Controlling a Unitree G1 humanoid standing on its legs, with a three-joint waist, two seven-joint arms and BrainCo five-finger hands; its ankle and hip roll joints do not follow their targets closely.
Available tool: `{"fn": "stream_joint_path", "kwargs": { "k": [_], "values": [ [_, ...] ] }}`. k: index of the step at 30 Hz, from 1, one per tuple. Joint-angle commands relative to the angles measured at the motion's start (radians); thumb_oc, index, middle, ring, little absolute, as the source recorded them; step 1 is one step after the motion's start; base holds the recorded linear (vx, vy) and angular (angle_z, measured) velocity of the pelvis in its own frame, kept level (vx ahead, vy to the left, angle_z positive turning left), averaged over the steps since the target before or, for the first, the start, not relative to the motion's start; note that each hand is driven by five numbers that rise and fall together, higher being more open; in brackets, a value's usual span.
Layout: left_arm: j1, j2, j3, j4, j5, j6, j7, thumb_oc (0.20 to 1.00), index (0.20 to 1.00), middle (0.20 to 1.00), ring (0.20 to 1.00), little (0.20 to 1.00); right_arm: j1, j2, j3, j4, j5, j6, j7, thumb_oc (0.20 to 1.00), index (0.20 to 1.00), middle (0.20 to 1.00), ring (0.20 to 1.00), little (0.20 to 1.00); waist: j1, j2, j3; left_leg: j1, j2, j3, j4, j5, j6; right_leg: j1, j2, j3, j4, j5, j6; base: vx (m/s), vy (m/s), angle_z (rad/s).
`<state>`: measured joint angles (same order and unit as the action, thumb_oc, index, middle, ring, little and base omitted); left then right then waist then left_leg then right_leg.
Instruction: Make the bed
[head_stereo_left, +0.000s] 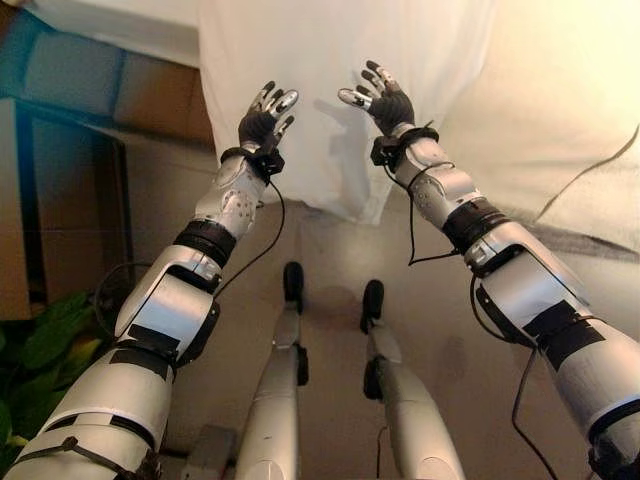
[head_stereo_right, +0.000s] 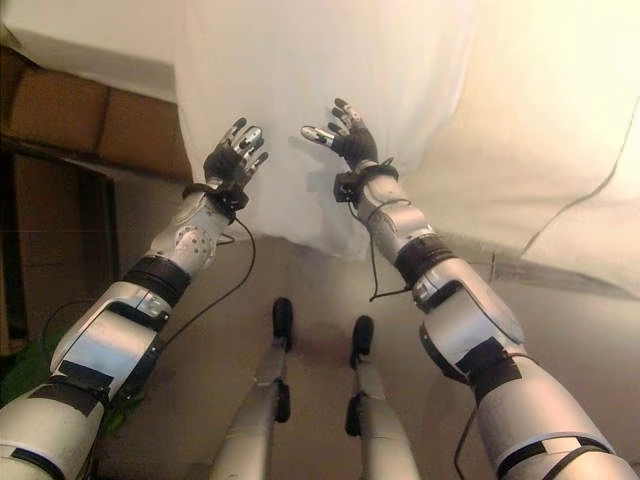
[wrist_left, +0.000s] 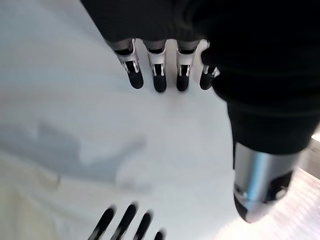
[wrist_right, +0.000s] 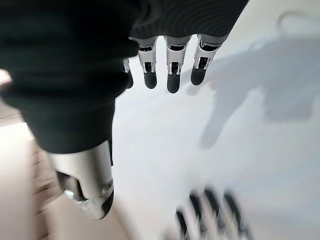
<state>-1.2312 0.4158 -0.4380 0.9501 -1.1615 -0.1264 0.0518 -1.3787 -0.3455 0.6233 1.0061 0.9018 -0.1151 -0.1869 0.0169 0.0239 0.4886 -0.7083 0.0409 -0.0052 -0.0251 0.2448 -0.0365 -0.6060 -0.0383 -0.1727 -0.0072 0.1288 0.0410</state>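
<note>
A white sheet (head_stereo_left: 330, 110) hangs over the near edge of the bed, its lower corner reaching toward the floor. A cream cover (head_stereo_left: 560, 110) lies on the bed to its right. My left hand (head_stereo_left: 266, 115) is raised in front of the sheet's left part, fingers relaxed and holding nothing. My right hand (head_stereo_left: 382, 98) is up beside it, fingers spread, also empty. Both hover well above the cloth. The left hand's fingers (wrist_left: 160, 75) stand straight over the white sheet (wrist_left: 75, 125), and the right hand's fingers (wrist_right: 172, 70) do the same over the sheet (wrist_right: 225, 165).
A brown cardboard box (head_stereo_left: 150, 95) and dark furniture (head_stereo_left: 50, 200) stand at the left beside the bed. Green plant leaves (head_stereo_left: 45, 340) sit at the lower left. Bare floor (head_stereo_left: 330, 250) lies below the hanging sheet.
</note>
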Motion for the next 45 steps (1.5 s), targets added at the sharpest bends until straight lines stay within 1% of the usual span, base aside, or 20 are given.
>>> {"fn": "stream_joint_path", "kwargs": {
  "k": [1,6,9,14,18,20,25,28,29,30,34,36,37,39,40,41,42,43,44,45],
  "values": [
    [-0.142,0.019,0.045,0.04,-0.009,-0.062,0.032,1.0,1.0,1.0,1.0,1.0,-0.121,-0.014,0.022,0.01,-0.028,-0.027,-0.008,1.0,1.0,1.0,1.0,1.0,-0.001,0.009,0.031,0.011,-0.094,0.022,0.077,-0.147,-0.034,-0.085,-0.007,0.025,0.081,-0.045,0.06,0.04,-0.041,0.06],
    [-0.206,0.048,0.029,0.102,-0.015,-0.075,0.084,1.0,1.0,1.0,1.0,1.0,-0.164,-0.012,0.057,0.071,0.031,-0.026,-0.024,1.0,1.0,1.0,1.0,1.0,0.007,0.02,0.031,-0.129,-0.094,0.008,0.138,-0.167,-0.035,-0.221,-0.015,0.019,0.134,-0.065,0.058,0.04,-0.029,0.07],
    [-0.223,0.09,0.014,0.142,0.005,-0.092,0.139,1.0,1.0,1.0,1.0,1.0,-0.179,-0.042,0.062,0.095,0.062,-0.029,-0.052,1.0,1.0,1.0,1.0,1.0,0.009,0.032,0.031,-0.209,-0.096,0.002,0.161,-0.175,-0.037,-0.309,-0.022,0.016,0.171,-0.079,0.058,0.04,-0.002,0.1],
    [-0.212,0.121,0.029,0.186,0.01,-0.095,0.189,1.0,1.0,1.0,1.0,1.0,-0.164,-0.047,0.032,0.127,0.095,-0.04,-0.104,1.0,1.0,1.0,1.0,1.0,0.011,0.031,0.031,-0.27,-0.098,0.003,0.207,-0.199,-0.033,-0.368,-0.029,0.017,0.207,-0.089,0.053,0.03,0.007,0.12],
    [-0.187,0.152,0.059,0.209,0.021,-0.099,0.239,1.0,1.0,1.0,1.0,1.0,-0.148,-0.072,-0.02,0.152,0.091,-0.052,-0.16,1.0,1.0,1.0,1.0,1.0,0.006,0.037,0.031,-0.301,-0.1,0.008,0.232,-0.21,-0.031,-0.399,-0.03,0.028,0.217,-0.088,0.052,0.01,0.014,0.08],
    [-0.162,0.168,0.087,0.233,0.038,-0.1,0.275,1.0,1.0,1.0,1.0,1.0,-0.131,-0.102,-0.04,0.186,0.044,-0.039,-0.196,1.0,1.0,1.0,1.0,1.0,0.004,0.039,0.031,-0.305,-0.101,0.011,0.242,-0.216,-0.03,-0.402,-0.035,0.029,0.221,-0.088,0.05,-0.01,0.015,0.06],
    [0.014,0.153,0.214,0.2,0.084,-0.109,0.347,1.0,1.0,1.0,1.0,1.0,0.015,-0.14,-0.146,0.201,-0.069,-0.016,-0.274,1.0,1.0,1.0,1.0,1.0,0.001,0.044,0.031,-0.297,-0.112,0.019,0.301,-0.238,-0.03,-0.389,-0.033,0.034,0.26,-0.1,0.04,-0.02,0.008,0.03],
    [0.166,0.141,0.298,0.18,0.14,-0.102,0.356,1.0,1.0,1.0,1.0,1.0,0.166,-0.159,-0.22,0.209,-0.144,0.005,-0.287,1.0,1.0,1.0,1.0,1.0,-0.008,0.047,0.031,-0.248,-0.114,0.027,0.313,-0.251,-0.027,-0.343,-0.029,0.04,0.266,-0.104,0.036,-0.05,0.018,0.05],
    [0.213,0.137,0.318,0.167,0.159,-0.102,0.357,1.0,1.0,1.0,1.0,1.0,0.228,-0.16,-0.25,0.203,-0.167,0.009,-0.287,1.0,1.0,1.0,1.0,1.0,-0.014,0.045,0.031,-0.244,-0.117,0.042,0.31,-0.226,-0.023,-0.336,-0.032,0.03,0.261,-0.082,0.029,-0.1,0.024,0.03],
    [0.266,0.131,0.339,0.17,0.181,-0.09,0.348,1.0,1.0,1.0,1.0,1.0,0.285,-0.171,-0.276,0.212,-0.206,0.022,-0.282,1.0,1.0,1.0,1.0,1.0,-0.018,0.044,0.031,-0.214,-0.117,0.044,0.303,-0.224,-0.024,-0.309,-0.031,0.03,0.259,-0.084,0.028,-0.13,0.009,0.02],
    [0.548,0.042,0.397,0.077,0.275,-0.092,0.306,1.0,1.0,1.0,1.0,1.0,0.619,-0.168,-0.416,0.22,-0.272,0.025,-0.243,1.0,1.0,1.0,1.0,1.0,-0.024,0.047,0.031,-0.047,-0.12,0.046,0.239,-0.201,-0.025,-0.149,-0.032,0.017,0.24,-0.095,0.028,-0.07,-0.014,-0.06],
    [0.672,0.001,0.408,0.096,0.321,-0.069,0.264,1.0,1.0,1.0,1.0,1.0,0.773,-0.144,-0.474,0.214,-0.286,0.025,-0.215,1.0,1.0,1.0,1.0,1.0,-0.03,0.047,0.031,0.067,-0.121,0.041,0.198,-0.189,-0.026,-0.05,-0.03,0.009,0.234,-0.11,0.028,-0.02,-0.032,-0.04],
    [0.77,-0.039,0.409,0.131,0.384,-0.046,0.214,1.0,1.0,1.0,1.0,1.0,0.907,-0.12,-0.522,0.215,-0.31,0.026,-0.182,1.0,1.0,1.0,1.0,1.0,-0.041,0.046,0.031,0.175,-0.12,0.037,0.169,-0.179,-0.027,0.05,-0.03,0.002,0.236,-0.126,0.027,0.0,-0.038,0.02],
    [0.829,-0.046,0.406,0.128,0.428,-0.041,0.199,1.0,1.0,1.0,1.0,1.0,0.967,-0.114,-0.536,0.205,-0.328,0.025,-0.172,1.0,1.0,1.0,1.0,1.0,-0.043,0.048,0.031,0.233,-0.12,0.031,0.15,-0.175,-0.024,0.102,-0.028,-0.001,0.232,-0.133,0.026,0.03,-0.051,-0.03],
    [0.906,-0.066,0.36,0.149,0.562,-0.022,0.163,1.0,1.0,1.0,1.0,1.0,1.043,-0.095,-0.548,0.203,-0.373,0.027,-0.135,1.0,1.0,1.0,1.0,1.0,-0.053,0.044,0.017,0.337,-0.114,0.027,0.117,-0.168,-0.022,0.208,-0.022,-0.007,0.219,-0.142,0.03,0.03,-0.065,0.08],
    [0.907,-0.066,0.36,0.148,0.562,-0.022,0.163,1.0,1.0,1.0,1.0,1.0,1.045,-0.095,-0.548,0.202,-0.373,0.027,-0.135,1.0,1.0,1.0,1.0,1.0,-0.054,0.044,0.02,0.343,-0.114,0.026,0.114,-0.167,-0.022,0.214,-0.022,-0.008,0.217,-0.141,0.03,0.05,-0.095,0.12],
    [0.977,-0.074,0.351,0.173,0.657,-0.003,0.129,1.0,1.0,1.0,1.0,1.0,1.126,-0.08,-0.545,0.182,-0.412,0.032,-0.085,1.0,1.0,1.0,1.0,1.0,-0.058,0.038,-0.024,0.417,-0.108,0.026,0.083,-0.164,-0.022,0.288,-0.019,-0.007,0.19,-0.144,0.033,0.04,-0.041,-0.03],
    [0.977,-0.074,0.35,0.173,0.657,-0.002,0.129,1.0,1.0,1.0,1.0,1.0,1.126,-0.08,-0.545,0.181,-0.412,0.032,-0.086,1.0,1.0,1.0,1.0,1.0,-0.058,0.039,-0.026,0.416,-0.107,0.025,0.081,-0.161,-0.022,0.287,-0.019,-0.008,0.186,-0.14,0.033,0.08,-0.104,-0.11],
    [1.033,-0.084,0.323,0.204,0.783,0.017,0.104,1.0,1.0,1.0,1.0,1.0,1.188,-0.057,-0.527,0.161,-0.445,0.033,-0.036,1.0,1.0,1.0,1.0,1.0,-0.061,0.028,-0.076,0.479,-0.102,0.028,0.063,-0.165,-0.024,0.363,-0.011,-0.001,0.142,-0.141,0.039,0.05,-0.086,0.04],
    [1.055,-0.089,0.322,0.214,0.821,0.023,0.086,1.0,1.0,1.0,1.0,1.0,1.209,-0.048,-0.527,0.168,-0.464,0.04,-0.018,1.0,1.0,1.0,1.0,1.0,-0.061,0.023,-0.104,0.497,-0.101,0.029,0.062,-0.168,-0.023,0.389,-0.003,0.004,0.122,-0.138,0.04,0.06,-0.087,0.1]
  ]
}}
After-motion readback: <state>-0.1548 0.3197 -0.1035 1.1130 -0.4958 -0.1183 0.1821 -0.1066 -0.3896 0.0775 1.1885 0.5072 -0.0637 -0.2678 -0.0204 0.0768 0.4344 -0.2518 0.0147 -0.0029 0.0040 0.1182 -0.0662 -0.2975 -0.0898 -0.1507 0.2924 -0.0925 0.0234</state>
